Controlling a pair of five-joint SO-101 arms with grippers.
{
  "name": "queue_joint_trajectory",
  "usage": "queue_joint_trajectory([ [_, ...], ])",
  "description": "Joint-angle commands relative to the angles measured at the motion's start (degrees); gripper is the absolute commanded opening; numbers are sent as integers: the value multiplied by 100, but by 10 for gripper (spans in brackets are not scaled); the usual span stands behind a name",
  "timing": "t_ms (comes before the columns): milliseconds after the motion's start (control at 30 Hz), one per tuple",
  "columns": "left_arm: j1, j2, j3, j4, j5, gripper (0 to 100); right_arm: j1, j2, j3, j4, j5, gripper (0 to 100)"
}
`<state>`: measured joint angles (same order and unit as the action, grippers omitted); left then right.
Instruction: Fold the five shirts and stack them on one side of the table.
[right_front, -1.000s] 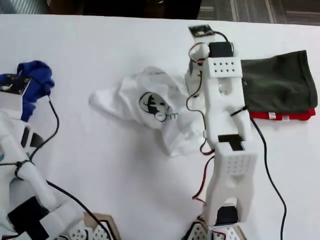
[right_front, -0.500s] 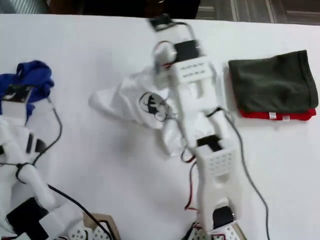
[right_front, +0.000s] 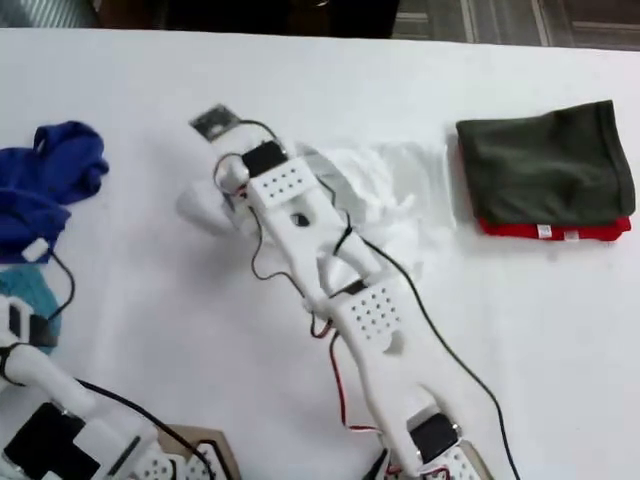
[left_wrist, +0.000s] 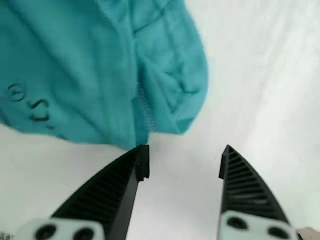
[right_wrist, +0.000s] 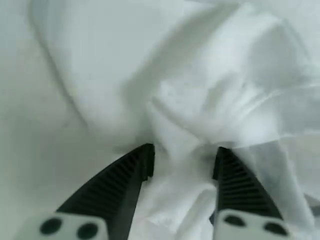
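Across the white surface (right_front: 180, 340), the right arm (right_front: 375, 320) now lies slantwise over the crumpled white shirt (right_front: 400, 185) at the middle. It has swung within a second from the stack side to the shirt's left end, and the printed front seen earlier is now under the arm. The shirt is loose and unfolded, its right edge near the stack. That stack, a folded dark green shirt (right_front: 545, 165) on a folded red shirt (right_front: 560, 232), sits unchanged at the right of the surface, so two of five look done and the white one appears to be next. On the left the blue shirt (right_front: 50, 175) lies bunched and uncovered, the left arm (right_front: 45, 385) having pulled back toward its base; a teal shirt (left_wrist: 100, 65) lies just beside it, also unfolded. The right end effector (right_wrist: 183, 152) is down on the white cloth, jaws apart with a raised fold between them, not clamped — a grasp seems close. The left end effector (left_wrist: 183, 160) hangs with jaws wide and nothing in them over bare surface — right at the teal shirt's hem
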<state>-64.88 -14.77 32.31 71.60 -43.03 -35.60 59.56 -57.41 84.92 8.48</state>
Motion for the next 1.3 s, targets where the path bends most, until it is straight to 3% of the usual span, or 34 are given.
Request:
queue_joint_trajectory([
  [0, -185, -299, -637, 334, -35, 247, 365, 57, -185, -22, 0, 147],
  [67, -176, -299, -875, 536, -35, 247, 567, 40, -193, -22, -35, 13],
  [433, -132, -246, -1015, 633, -35, 247, 752, -1174, -2681, 1578, 18, 20],
  [767, 70, -246, -927, 624, -9, 247, 277, -2800, -3763, 1604, 334, 22],
  [967, 273, -255, -382, 308, 0, 247, 189, -3037, -3754, 1604, 325, 23],
  [1267, 325, -290, -884, 501, 9, 247, 690, -1560, -2330, 1622, 316, 23],
])
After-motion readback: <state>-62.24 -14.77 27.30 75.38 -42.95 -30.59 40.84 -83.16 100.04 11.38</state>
